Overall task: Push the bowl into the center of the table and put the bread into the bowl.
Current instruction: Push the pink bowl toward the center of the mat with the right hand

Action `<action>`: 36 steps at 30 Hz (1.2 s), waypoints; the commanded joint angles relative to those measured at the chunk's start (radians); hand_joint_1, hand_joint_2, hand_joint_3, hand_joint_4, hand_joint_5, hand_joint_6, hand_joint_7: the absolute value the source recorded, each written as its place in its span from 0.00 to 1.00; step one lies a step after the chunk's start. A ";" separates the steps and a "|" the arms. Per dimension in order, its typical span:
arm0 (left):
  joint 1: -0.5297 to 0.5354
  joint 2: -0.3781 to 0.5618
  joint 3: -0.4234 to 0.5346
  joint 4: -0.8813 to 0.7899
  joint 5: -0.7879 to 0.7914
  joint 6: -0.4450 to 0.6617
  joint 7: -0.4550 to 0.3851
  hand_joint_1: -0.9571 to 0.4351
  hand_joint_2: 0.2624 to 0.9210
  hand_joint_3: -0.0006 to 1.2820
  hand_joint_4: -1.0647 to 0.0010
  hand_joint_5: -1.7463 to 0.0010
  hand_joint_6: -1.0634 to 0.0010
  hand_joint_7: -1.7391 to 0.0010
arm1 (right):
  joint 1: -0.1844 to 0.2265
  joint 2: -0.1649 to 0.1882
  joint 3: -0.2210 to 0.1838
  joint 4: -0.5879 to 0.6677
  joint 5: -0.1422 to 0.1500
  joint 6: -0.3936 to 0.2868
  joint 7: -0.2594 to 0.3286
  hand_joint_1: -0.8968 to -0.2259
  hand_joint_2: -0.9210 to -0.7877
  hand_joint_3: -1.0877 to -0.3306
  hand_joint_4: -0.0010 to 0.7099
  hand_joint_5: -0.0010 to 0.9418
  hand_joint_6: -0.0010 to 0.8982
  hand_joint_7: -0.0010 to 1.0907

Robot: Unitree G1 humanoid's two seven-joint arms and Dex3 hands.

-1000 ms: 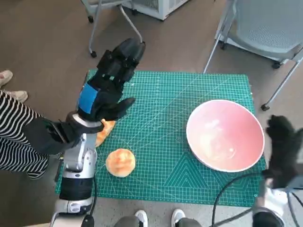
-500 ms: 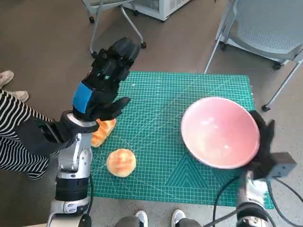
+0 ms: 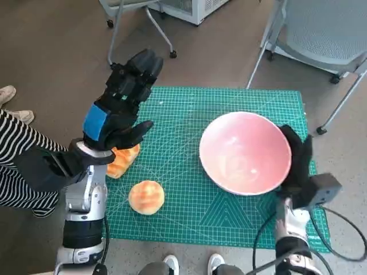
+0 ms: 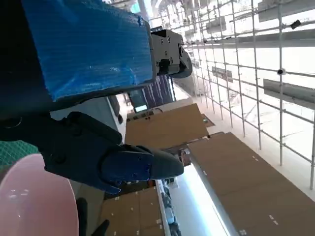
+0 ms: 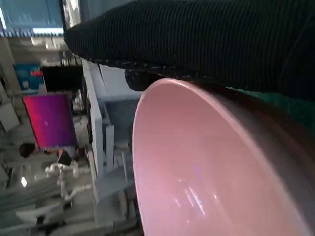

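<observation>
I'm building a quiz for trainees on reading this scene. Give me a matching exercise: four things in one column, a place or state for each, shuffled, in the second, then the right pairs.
Things
1. pink bowl
2. round bread roll
3. left hand
4. right hand

Places or states
A. raised above the mat's left part, holding nothing
B. lying on the green mat near its front left
C. pressed against the bowl's right rim
D. on the mat, right of its middle, nothing in it

Pairs: 1-D, 2-B, 3-A, 4-C
</observation>
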 commanded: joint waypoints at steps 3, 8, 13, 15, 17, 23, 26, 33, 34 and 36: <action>0.016 0.012 0.010 -0.020 0.005 -0.005 0.014 0.27 1.00 0.22 0.96 0.97 1.00 0.72 | -0.032 0.035 0.001 0.023 0.021 0.041 0.013 0.47 0.00 0.26 0.19 0.00 0.08 0.44; 0.019 0.010 0.006 -0.026 0.016 -0.008 0.024 0.28 1.00 0.22 0.95 0.97 1.00 0.72 | -0.060 0.057 0.002 0.023 0.028 0.056 0.014 0.47 0.00 0.25 0.18 0.00 0.07 0.44; 0.020 0.011 0.004 -0.026 0.022 -0.011 0.029 0.28 1.00 0.23 0.95 0.97 1.00 0.72 | -0.089 0.076 0.006 0.029 0.034 0.070 0.013 0.46 0.00 0.26 0.18 0.00 0.07 0.44; 0.022 0.012 0.004 -0.027 0.023 -0.013 0.030 0.28 1.00 0.23 0.95 0.98 1.00 0.72 | -0.100 0.082 0.008 0.032 0.036 0.075 0.013 0.45 0.00 0.26 0.17 0.00 0.07 0.44; 0.025 0.012 0.004 -0.030 0.024 -0.014 0.031 0.28 1.00 0.23 0.95 0.98 1.00 0.72 | -0.106 0.084 0.008 0.034 0.038 0.079 0.016 0.45 0.00 0.27 0.17 0.00 0.07 0.44; 0.032 0.013 0.004 -0.037 0.029 -0.017 0.033 0.28 1.00 0.23 0.95 0.98 1.00 0.72 | -0.122 0.070 0.001 0.040 0.046 0.098 0.035 0.46 0.00 0.28 0.17 0.00 0.06 0.44; 0.032 0.013 0.004 -0.033 0.030 -0.020 0.033 0.28 1.00 0.23 0.94 0.98 1.00 0.72 | -0.124 0.060 -0.001 0.036 0.049 0.101 0.041 0.47 0.00 0.28 0.17 0.00 0.05 0.43; 0.027 0.007 0.001 -0.017 0.030 -0.026 0.033 0.28 1.00 0.23 0.94 0.98 1.00 0.73 | -0.119 0.017 -0.012 0.006 0.054 0.097 0.057 0.47 0.00 0.29 0.18 0.00 0.05 0.44; 0.025 0.006 0.000 -0.014 0.030 -0.026 0.033 0.28 1.00 0.23 0.94 0.98 1.00 0.73 | -0.116 0.007 -0.015 -0.007 0.054 0.092 0.056 0.47 0.00 0.29 0.18 0.01 0.06 0.44; 0.023 0.003 -0.002 -0.008 0.030 -0.028 0.033 0.28 1.00 0.23 0.94 0.98 1.00 0.73 | -0.113 -0.008 -0.019 -0.028 0.055 0.085 0.053 0.47 0.00 0.29 0.18 0.01 0.06 0.45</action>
